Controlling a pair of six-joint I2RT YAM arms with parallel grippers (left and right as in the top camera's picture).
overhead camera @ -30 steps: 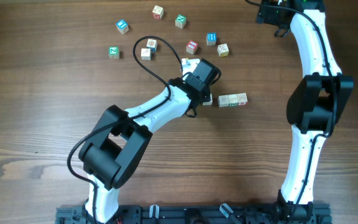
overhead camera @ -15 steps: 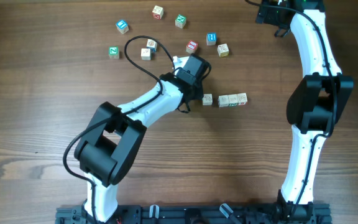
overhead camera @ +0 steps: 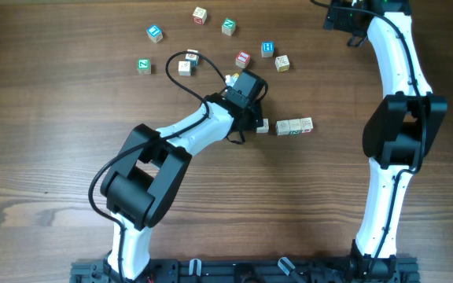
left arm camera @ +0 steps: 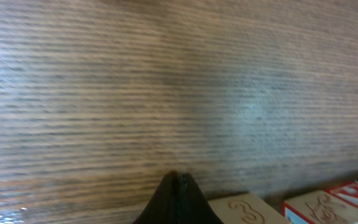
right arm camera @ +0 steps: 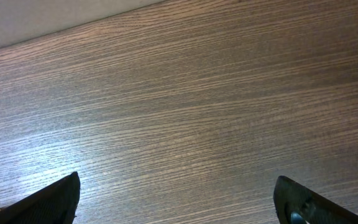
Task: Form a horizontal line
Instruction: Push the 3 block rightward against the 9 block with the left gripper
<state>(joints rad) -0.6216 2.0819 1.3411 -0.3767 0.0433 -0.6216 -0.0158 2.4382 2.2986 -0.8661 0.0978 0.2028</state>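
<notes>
A short row of pale letter cubes (overhead camera: 295, 126) lies in a horizontal line at the table's middle. One more pale cube (overhead camera: 263, 125) sits just left of it with a small gap between. My left gripper (overhead camera: 252, 118) is shut and empty, its tip low at that cube's left side. In the left wrist view the shut tip (left arm camera: 178, 186) stands right beside the pale cube carved with a 3 (left arm camera: 247, 208), and a red-edged cube (left arm camera: 319, 208) follows on the right. My right gripper (right arm camera: 179, 205) is open over bare wood at the far right (overhead camera: 344, 16).
Several loose cubes lie scattered at the back: blue (overhead camera: 155, 33), green (overhead camera: 143, 65), pale (overhead camera: 185, 67), red (overhead camera: 243, 59), blue (overhead camera: 267, 49) and pale (overhead camera: 281, 63). The left arm's black cable (overhead camera: 175, 63) loops among them. The right arm stands along the right side.
My left gripper drew back to the upper left, uncovering the single pale cube, then edged back toward it. The right arm has not moved.
</notes>
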